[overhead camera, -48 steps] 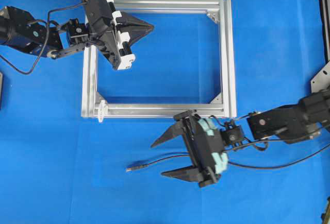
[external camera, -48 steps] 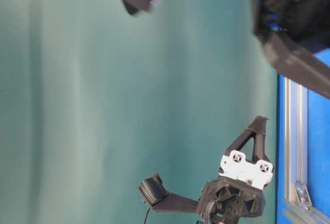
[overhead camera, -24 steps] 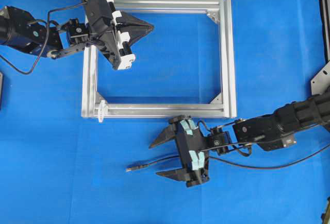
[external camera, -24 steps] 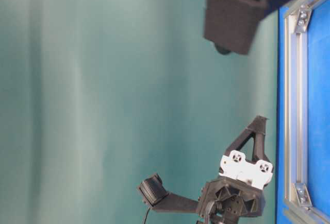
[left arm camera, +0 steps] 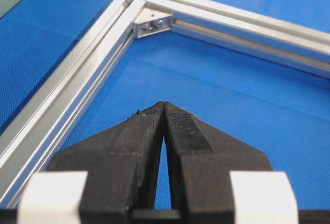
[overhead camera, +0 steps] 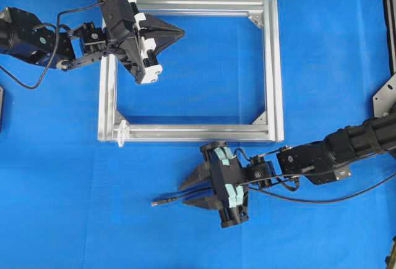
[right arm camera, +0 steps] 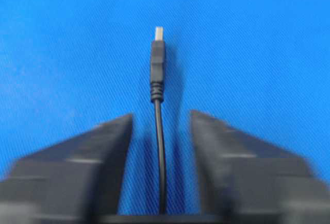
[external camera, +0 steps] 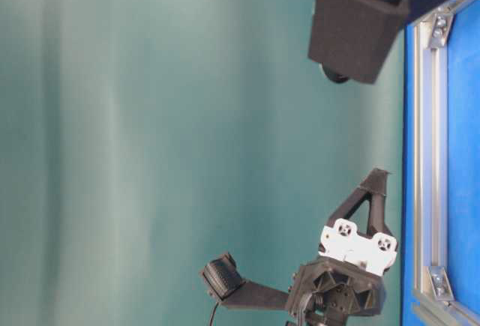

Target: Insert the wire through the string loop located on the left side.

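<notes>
So your right gripper (overhead camera: 190,193) has narrowed around the wire (right arm camera: 159,131), not gripping it yet | left gripper (left arm camera: 163,104) stays shut over the frame (overhead camera: 272,65) | string loop too small to spot.

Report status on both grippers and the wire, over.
Left gripper shut, empty, over the frame. Right gripper jaws astride the wire, gap showing either side. String loop not made out. Nothing in the way.

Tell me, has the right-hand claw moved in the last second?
Yes. In the overhead view the right gripper has slid left, toward the plug end of the wire, and its jaws have narrowed around the wire, while the aluminium frame stays put.
</notes>
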Controlling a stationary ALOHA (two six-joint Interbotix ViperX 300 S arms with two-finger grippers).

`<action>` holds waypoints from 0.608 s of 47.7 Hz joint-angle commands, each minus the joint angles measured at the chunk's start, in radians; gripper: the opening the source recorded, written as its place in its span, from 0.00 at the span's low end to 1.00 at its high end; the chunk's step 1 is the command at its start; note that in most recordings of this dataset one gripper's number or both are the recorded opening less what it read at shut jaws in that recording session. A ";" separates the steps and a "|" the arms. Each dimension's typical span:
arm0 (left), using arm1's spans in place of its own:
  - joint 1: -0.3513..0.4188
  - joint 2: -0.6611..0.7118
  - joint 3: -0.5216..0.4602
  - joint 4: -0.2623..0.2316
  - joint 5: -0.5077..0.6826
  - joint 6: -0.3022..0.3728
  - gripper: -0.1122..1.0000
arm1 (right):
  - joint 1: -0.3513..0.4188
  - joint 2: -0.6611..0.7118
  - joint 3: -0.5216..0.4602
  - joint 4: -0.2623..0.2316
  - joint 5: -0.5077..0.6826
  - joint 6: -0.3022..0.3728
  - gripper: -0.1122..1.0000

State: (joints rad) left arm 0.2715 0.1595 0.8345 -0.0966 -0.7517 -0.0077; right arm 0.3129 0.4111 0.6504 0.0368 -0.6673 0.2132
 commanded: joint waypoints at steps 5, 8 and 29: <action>-0.002 -0.035 -0.008 0.002 0.008 -0.009 0.10 | 0.005 -0.014 -0.011 -0.003 -0.048 -0.002 0.15; -0.002 -0.035 -0.008 0.002 0.012 -0.015 0.10 | 0.006 -0.014 -0.011 -0.003 -0.049 -0.002 0.10; -0.002 -0.035 -0.008 0.002 0.017 -0.015 0.10 | 0.006 -0.029 -0.012 -0.003 -0.038 0.003 0.10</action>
State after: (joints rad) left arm 0.2715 0.1595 0.8345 -0.0966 -0.7286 -0.0215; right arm 0.3145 0.4126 0.6519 0.0337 -0.7041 0.2148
